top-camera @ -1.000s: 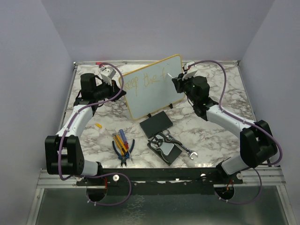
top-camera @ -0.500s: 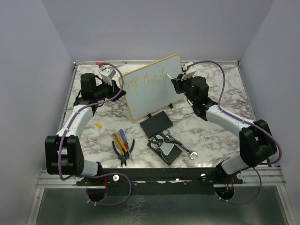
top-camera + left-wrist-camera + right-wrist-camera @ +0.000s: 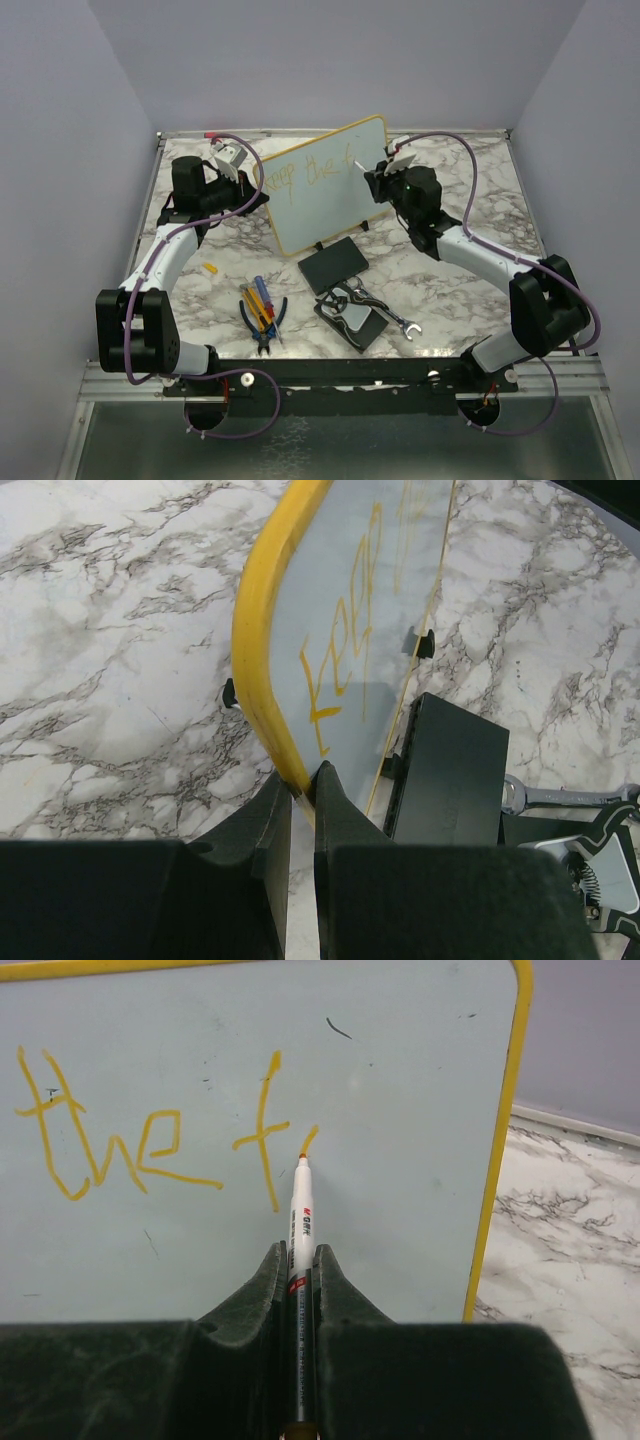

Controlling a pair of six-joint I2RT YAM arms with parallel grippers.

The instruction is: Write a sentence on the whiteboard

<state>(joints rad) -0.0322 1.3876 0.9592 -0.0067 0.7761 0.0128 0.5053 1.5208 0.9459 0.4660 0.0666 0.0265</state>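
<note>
The whiteboard (image 3: 325, 190) stands tilted at the back middle, yellow-framed, white face toward the front. The sentence (image 3: 312, 167) in orange reads "keep the f" with a short new stroke after it. My left gripper (image 3: 252, 198) is shut on the board's left frame edge (image 3: 262, 670). My right gripper (image 3: 378, 172) is shut on a white marker (image 3: 299, 1215). The marker tip touches the board just right of the "f" (image 3: 265, 1132). In the left wrist view "keep" (image 3: 345, 670) shows along the board. In the right wrist view "the" (image 3: 105, 1145) shows to the left.
A black pad (image 3: 332, 265) lies in front of the board. Pliers and screwdrivers (image 3: 262, 315) lie at front left; a small orange cap (image 3: 210, 267) lies left of them. A black-grey tool and a wrench (image 3: 375, 318) lie at front middle-right.
My right gripper has shifted slightly down with the marker. The left arm and the board have not moved.
</note>
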